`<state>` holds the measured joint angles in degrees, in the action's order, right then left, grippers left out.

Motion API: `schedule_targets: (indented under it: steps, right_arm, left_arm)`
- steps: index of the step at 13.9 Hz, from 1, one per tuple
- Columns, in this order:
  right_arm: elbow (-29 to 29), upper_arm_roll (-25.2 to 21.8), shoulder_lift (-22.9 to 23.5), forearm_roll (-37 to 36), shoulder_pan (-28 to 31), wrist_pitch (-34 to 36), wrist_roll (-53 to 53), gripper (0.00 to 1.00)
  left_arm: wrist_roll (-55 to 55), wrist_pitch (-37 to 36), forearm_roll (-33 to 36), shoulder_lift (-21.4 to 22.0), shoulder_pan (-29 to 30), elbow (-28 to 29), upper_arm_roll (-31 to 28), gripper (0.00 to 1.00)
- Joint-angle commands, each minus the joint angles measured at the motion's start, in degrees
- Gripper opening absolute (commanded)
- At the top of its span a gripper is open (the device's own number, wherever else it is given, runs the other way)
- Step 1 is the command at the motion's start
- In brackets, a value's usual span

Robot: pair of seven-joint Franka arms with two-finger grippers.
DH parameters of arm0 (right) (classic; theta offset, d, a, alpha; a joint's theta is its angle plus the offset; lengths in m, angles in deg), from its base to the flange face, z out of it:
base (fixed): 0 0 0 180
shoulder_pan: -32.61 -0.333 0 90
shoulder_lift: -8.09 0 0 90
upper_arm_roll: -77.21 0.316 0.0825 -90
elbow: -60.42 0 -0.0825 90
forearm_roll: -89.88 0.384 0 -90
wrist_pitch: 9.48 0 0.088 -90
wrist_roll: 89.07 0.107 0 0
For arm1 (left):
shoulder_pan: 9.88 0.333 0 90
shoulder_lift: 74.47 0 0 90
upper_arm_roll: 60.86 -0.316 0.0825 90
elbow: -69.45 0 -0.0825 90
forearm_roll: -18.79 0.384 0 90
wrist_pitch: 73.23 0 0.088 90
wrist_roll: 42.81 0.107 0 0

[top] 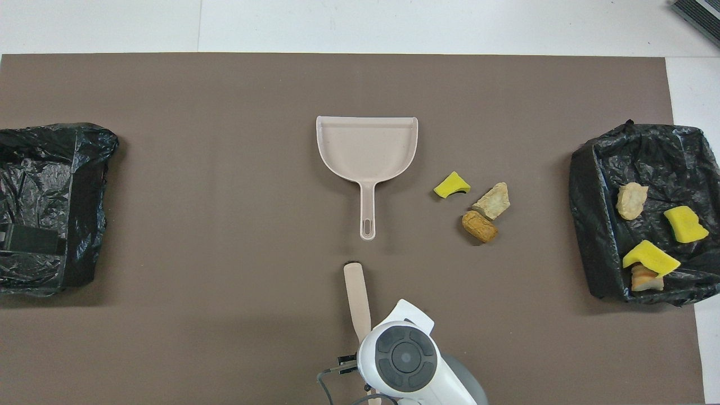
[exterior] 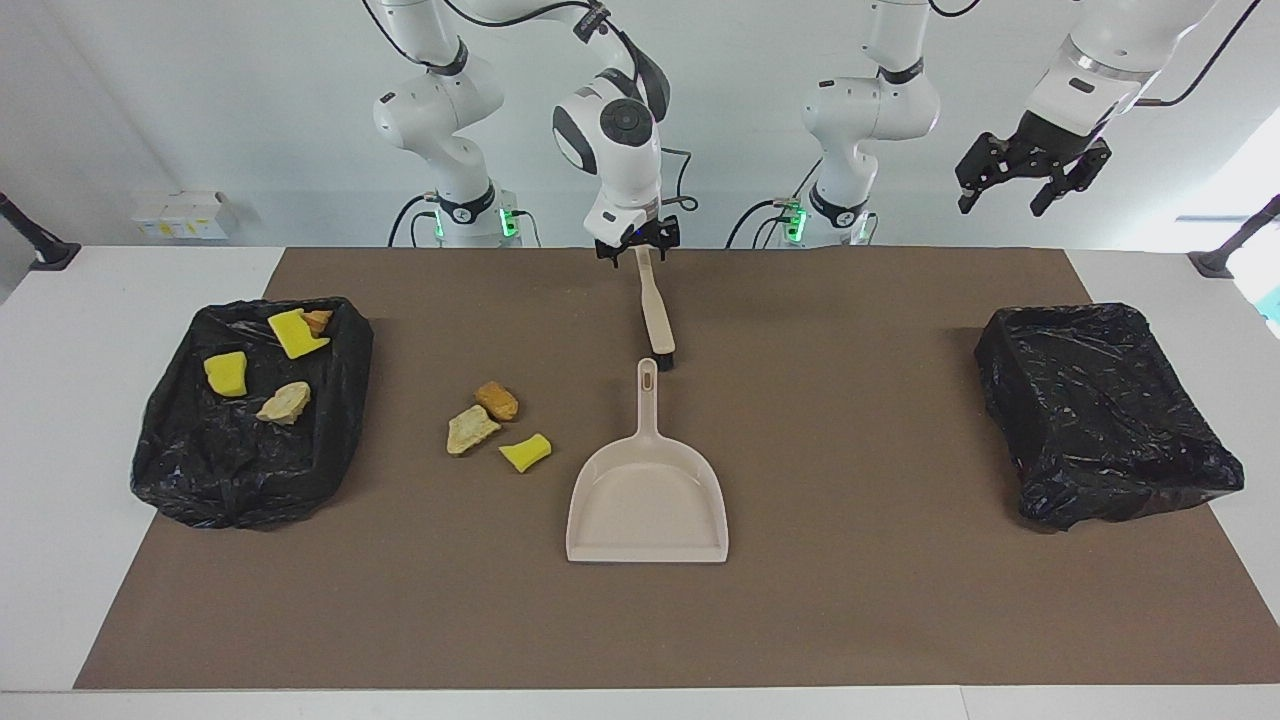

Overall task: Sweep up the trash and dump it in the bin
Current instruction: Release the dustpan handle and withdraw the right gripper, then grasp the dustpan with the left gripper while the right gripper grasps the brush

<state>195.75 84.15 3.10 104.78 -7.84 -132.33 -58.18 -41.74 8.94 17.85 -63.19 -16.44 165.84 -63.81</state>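
Observation:
Three pieces of trash lie on the brown mat beside the dustpan (exterior: 648, 495), toward the right arm's end: an orange-brown chunk (exterior: 497, 400), a tan chunk (exterior: 470, 429) and a yellow sponge piece (exterior: 526, 452). The beige brush (exterior: 655, 320) lies flat on the mat, nearer to the robots than the dustpan's handle. My right gripper (exterior: 637, 250) is coming down over the robot-side end of the brush handle. In the overhead view its wrist hides that end of the brush (top: 356, 295). My left gripper (exterior: 1030, 185) waits open, high over the left arm's end.
A black-lined bin (exterior: 330, 400) at the right arm's end holds several scraps, among them yellow sponge pieces (exterior: 226, 372). A second black-lined bin (exterior: 1100, 410) stands at the left arm's end. The mat's edge runs close to the robots' bases.

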Motion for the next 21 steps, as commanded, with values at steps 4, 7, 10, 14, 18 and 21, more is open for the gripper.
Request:
schedule_targets:
  steps: [4, 7, 10, 14, 18, 21]
  right_arm:
    - [1.1, -0.3, 1.8, 1.8, -1.0, -2.1, -1.4, 0.65]
    - [1.1, -0.3, 1.8, 1.8, -1.0, -1.8, -1.4, 0.44]
    - [0.7, -0.3, 1.8, 1.9, -1.0, -0.9, -0.5, 0.0]
    - [-1.1, -0.8, -0.4, 2.2, -0.1, 6.1, -1.1, 0.0]
    - [-1.6, -1.1, -6.9, 2.2, 6.6, 15.5, -3.6, 0.0]
    - [-4.9, -1.1, -7.6, 1.9, 12.3, 22.0, -2.5, 0.0]
  left_arm:
    - [0.2, 5.8, 1.1, -1.6, -1.0, -0.9, 0.4, 1.0]
    - [0.2, 8.6, 0.8, -6.8, -1.1, -4.4, 0.8, 1.0]
    - [0.2, 10.6, 0.8, -13.5, -2.3, -10.5, 2.8, 1.0]
    - [-0.7, 16.4, 0.6, -18.4, -4.2, -11.4, 6.6, 1.0]
    - [-5.8, 19.0, 0.6, -25.4, -8.9, -16.0, 7.1, 1.0]
    - [-14.2, 22.6, 0.7, -31.7, -14.7, -18.8, 7.3, 1.0]
